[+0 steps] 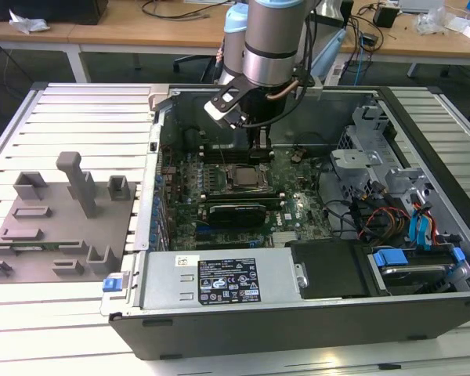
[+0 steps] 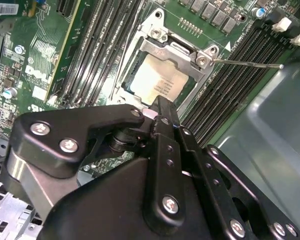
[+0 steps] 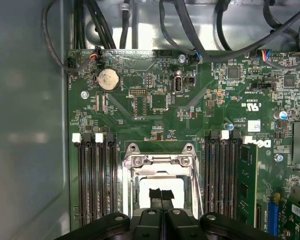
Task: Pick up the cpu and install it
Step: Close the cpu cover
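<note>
Gripper hangs just above centre in the exterior view, its 2 fingers pressed together with nothing between them, tips right over the cpu, which lies in its socket frame on the motherboard.

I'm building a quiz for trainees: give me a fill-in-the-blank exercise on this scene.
1. The cpu lies inside the ___ on the motherboard.
2. With fingers ___, the gripper hangs over the cpu.
3. The grey fixture lies to the exterior view's ___ of the computer case.
Missing words: socket; shut; left.
</note>
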You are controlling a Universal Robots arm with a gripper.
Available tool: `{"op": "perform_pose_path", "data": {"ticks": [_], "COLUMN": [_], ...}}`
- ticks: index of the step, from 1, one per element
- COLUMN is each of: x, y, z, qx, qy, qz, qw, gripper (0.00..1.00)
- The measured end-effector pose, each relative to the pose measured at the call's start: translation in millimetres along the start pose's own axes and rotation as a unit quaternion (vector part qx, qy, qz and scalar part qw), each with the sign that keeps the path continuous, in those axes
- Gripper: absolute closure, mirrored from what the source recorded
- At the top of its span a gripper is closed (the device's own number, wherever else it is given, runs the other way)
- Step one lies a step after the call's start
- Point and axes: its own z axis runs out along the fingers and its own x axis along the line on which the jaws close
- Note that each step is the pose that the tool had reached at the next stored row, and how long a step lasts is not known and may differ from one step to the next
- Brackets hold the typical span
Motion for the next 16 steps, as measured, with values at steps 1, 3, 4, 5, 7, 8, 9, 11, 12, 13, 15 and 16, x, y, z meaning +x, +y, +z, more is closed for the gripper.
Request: {"op": "perform_pose_path", "data": {"ticks": [1,3,4,5,7,8,9,11,12,13,15,16], "x": [0.0,0.0,0.0,0.0,0.0,0.0,0.0,0.0,0.0,0.0,0.0,0.0], "y": [0.0,0.0,0.0,0.0,0.0,0.0,0.0,0.0,0.0,0.0,0.0,0.0], "z": [0.0,0.0,0.0,0.0,0.0,0.0,0.0,0.0,0.0,0.0,0.1,0.1], "qx": [-0.0002,-0.0010,-0.0013,-0.0019,-0.0025,-0.0031,-0.0036,-0.0046,-0.0049,-0.0053,-0.0062,-0.0069], "qy": [-0.0001,-0.0007,-0.0009,-0.0014,-0.0017,-0.0021,-0.0024,-0.0031,-0.0032,-0.0035,-0.0041,-0.0045], "qz": [-0.005,-0.033,-0.040,-0.060,-0.079,-0.099,-0.114,-0.147,-0.155,-0.166,-0.198,-0.217], "qw": [1.0000,0.9995,0.9992,0.9982,0.9968,0.9951,0.9935,0.9892,0.9879,0.9861,0.9803,0.9762], "gripper": [0.89,0.89,0.89,0.89,0.89,0.89,0.89,0.89,0.89,0.89,0.89,0.89]}}
